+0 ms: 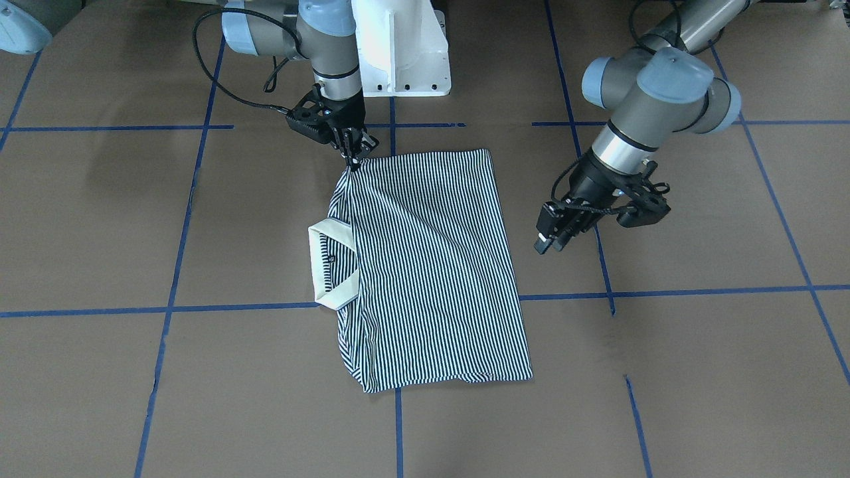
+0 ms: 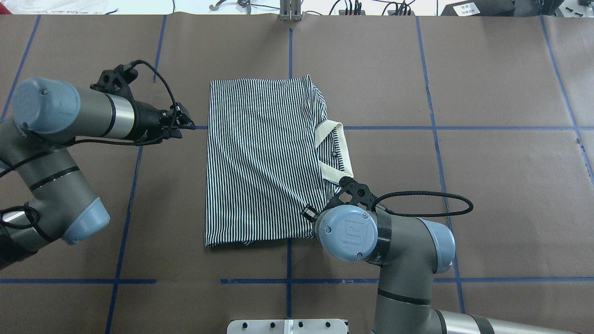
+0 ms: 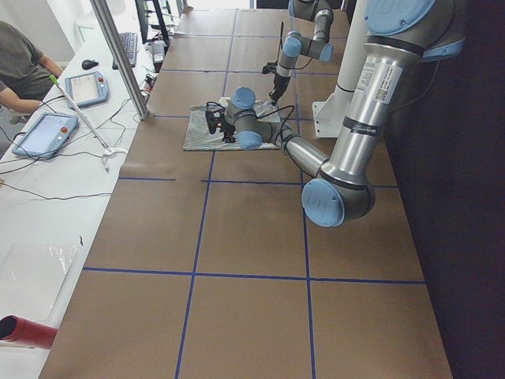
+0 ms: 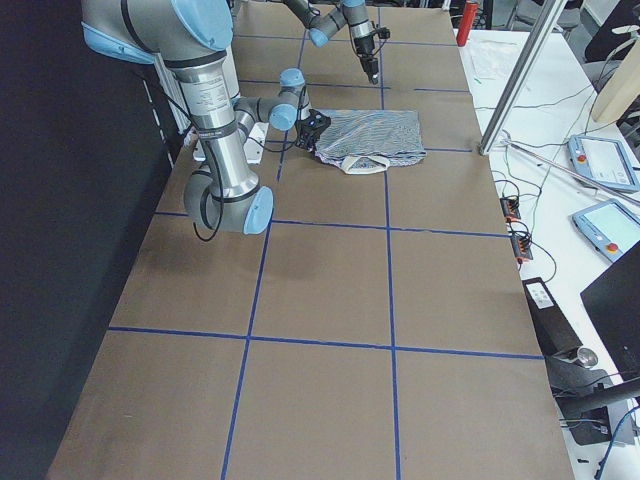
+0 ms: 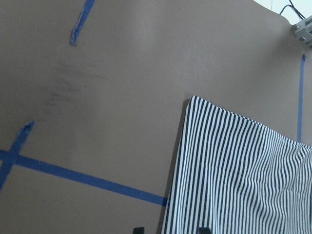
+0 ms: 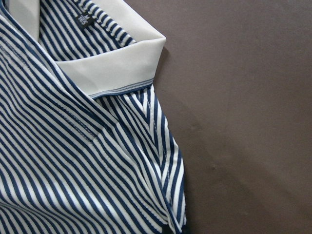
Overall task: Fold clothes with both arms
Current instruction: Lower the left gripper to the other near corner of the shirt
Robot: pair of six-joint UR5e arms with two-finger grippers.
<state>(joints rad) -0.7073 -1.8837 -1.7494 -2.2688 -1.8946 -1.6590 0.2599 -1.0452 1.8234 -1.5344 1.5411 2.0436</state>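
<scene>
The striped polo shirt (image 1: 431,265) lies folded into a rectangle mid-table, its cream collar (image 1: 329,265) on the robot's right side. My right gripper (image 1: 355,159) is shut on the shirt's corner nearest the robot and holds it slightly raised. In the overhead view the right wrist hides those fingers above the shirt (image 2: 260,157). The right wrist view shows the collar (image 6: 117,68) and stripes up close. My left gripper (image 1: 546,244) hovers open just off the shirt's left edge, holding nothing. Its wrist view shows that edge of the shirt (image 5: 234,170) between spread fingertips (image 5: 139,229).
Blue tape lines (image 2: 394,128) grid the brown table. The white pedestal base (image 1: 405,53) stands at the robot's side. Beyond the far edge is a white bench with tablets (image 3: 43,134), cables and a seated person (image 3: 20,63).
</scene>
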